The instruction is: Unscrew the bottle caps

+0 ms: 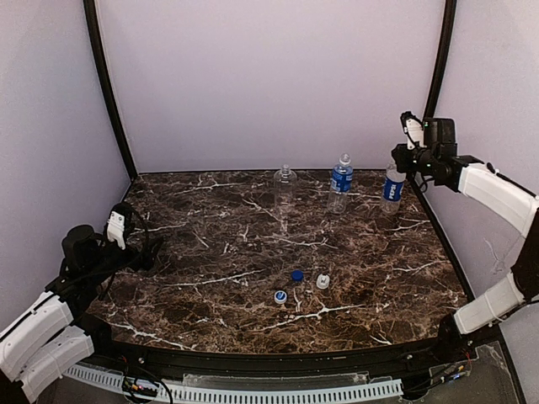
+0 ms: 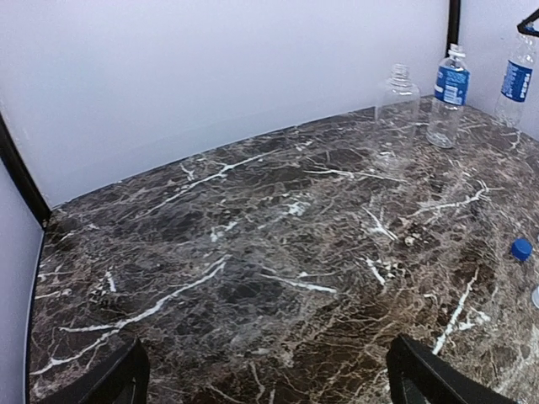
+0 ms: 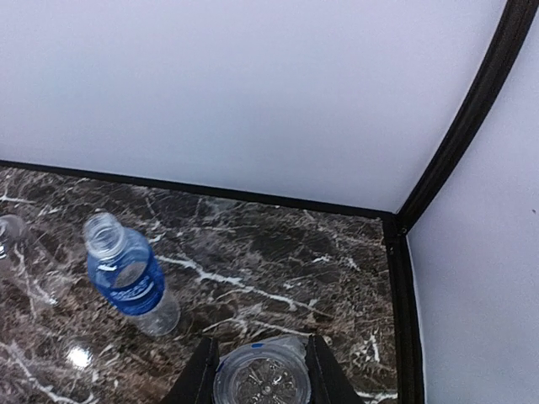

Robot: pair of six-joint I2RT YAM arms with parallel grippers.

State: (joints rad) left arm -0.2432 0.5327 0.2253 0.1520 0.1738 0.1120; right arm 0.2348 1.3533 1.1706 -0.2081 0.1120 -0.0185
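Far left of the top view: left gripper, low over the dark marble surface, released. Shows, in its own wrist view, two black fingers standing wide at the bottom corners with only bare surface between. Holds nothing, touches nothing.

Just left of centre, toward the bottom of the top view: pale blue-and-white cap, lying loose on the surface. Slightly up and right of it, dark blue cap; right again, white cap. All three near one another but apart, well away from both grippers.

Upper middle, by the back wall: unlabelled bottle, upright, mouth open. To its right, middle bottle, blue label, upright, mouth uncovered in the right wrist view. Further right, near the back right corner, right bottle, blue label, upright.

Upper right: right gripper, reaching down over the right bottle's top. Clenched there: in the right wrist view, a finger tight against each side of the bottle's neck, open mouth between them.
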